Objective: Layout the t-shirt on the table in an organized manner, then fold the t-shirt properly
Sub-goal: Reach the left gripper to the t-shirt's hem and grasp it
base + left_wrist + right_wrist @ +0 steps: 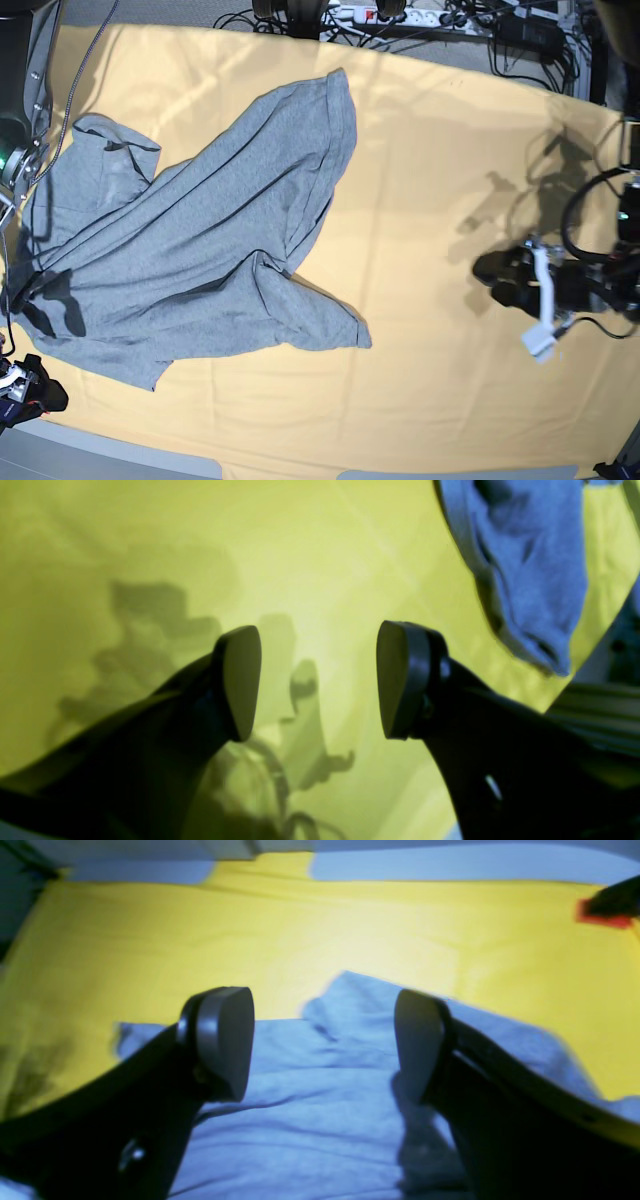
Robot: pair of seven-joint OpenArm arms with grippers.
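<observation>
The table (440,180) is covered by a pale yellow-orange cloth and fills most of the base view; faint creases are seen across it. Along its far edge, a power strip (395,14) and a tangle of black cables (520,35) are seen.

The t-shirt (200,240) is spread loosely over the half of the table on the base view's left, plain grey side up. It is crumpled rather than flat: one pointed part is stretched toward the far edge, another is laid out toward the table's middle near the front edge, and folds are gathered at the far left. No lettering is seen. In the left wrist view, one hanging-looking edge of the shirt (525,570) is seen at the upper right, well apart from that gripper.

The right gripper (322,1040) is seen in its own wrist view directly above the grey fabric (310,1120), with its fingers (222,1040) spread wide and nothing between them; the tips are held well clear of the fabric.

The left gripper (317,680) is held over bare yellow cloth (125,545) on the base view's right side, well away from the shirt. Its fingers (242,680) are likewise spread apart and empty, and its shadow is cast on the cloth below.
</observation>
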